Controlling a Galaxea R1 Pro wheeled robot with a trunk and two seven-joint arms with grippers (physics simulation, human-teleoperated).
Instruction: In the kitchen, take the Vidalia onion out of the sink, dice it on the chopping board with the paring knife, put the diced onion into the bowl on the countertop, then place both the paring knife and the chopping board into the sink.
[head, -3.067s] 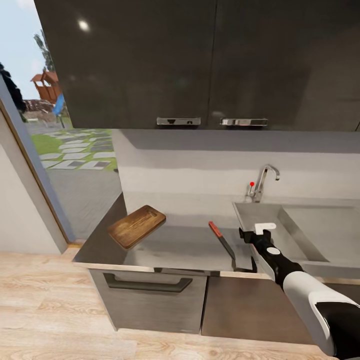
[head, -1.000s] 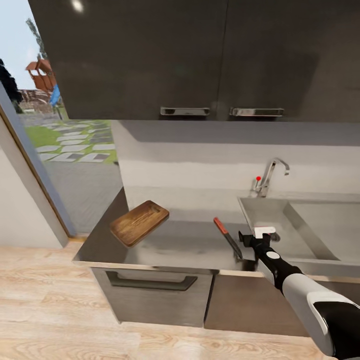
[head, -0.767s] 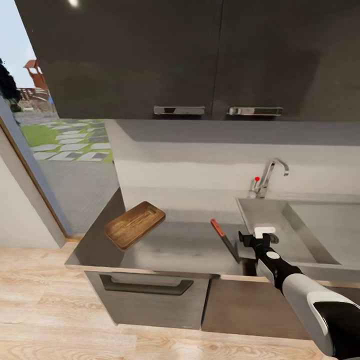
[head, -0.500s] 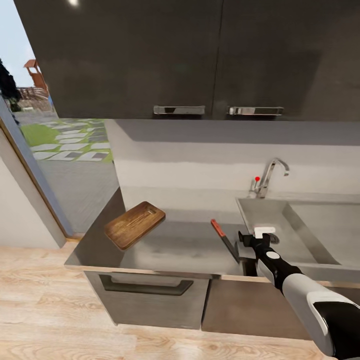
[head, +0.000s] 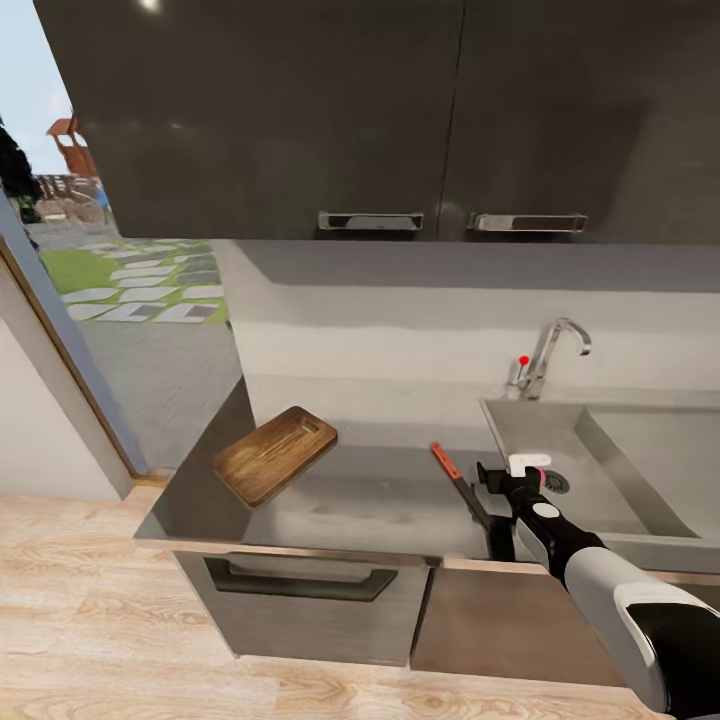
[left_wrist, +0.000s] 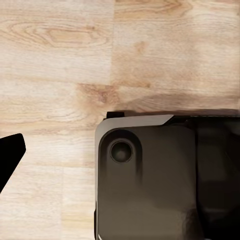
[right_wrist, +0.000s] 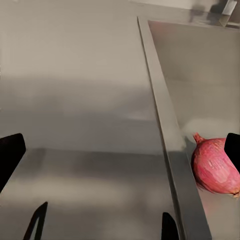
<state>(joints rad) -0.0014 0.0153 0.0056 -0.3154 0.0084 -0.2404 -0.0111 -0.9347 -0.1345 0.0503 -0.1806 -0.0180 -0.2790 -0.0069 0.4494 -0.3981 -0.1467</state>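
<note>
right fingers (head: 500, 478) spread wide, empty | paring knife (head: 461, 484) beside | Vidalia onion (right_wrist: 216, 166) past sink (head: 600, 500) rim (left unclear)

Dark glossy wall cabinets (head: 300, 110), two chrome bar handles (head: 370, 221). Pale grey backsplash (head: 400, 340). Light wood plank floor (head: 90, 610). Glass door (head: 60, 300) onto lawn with stepping stones (head: 150, 290)

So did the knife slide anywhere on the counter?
No. The paring knife lies just left of the sink rim, same as before; the camera shifted, not the knife.
</note>
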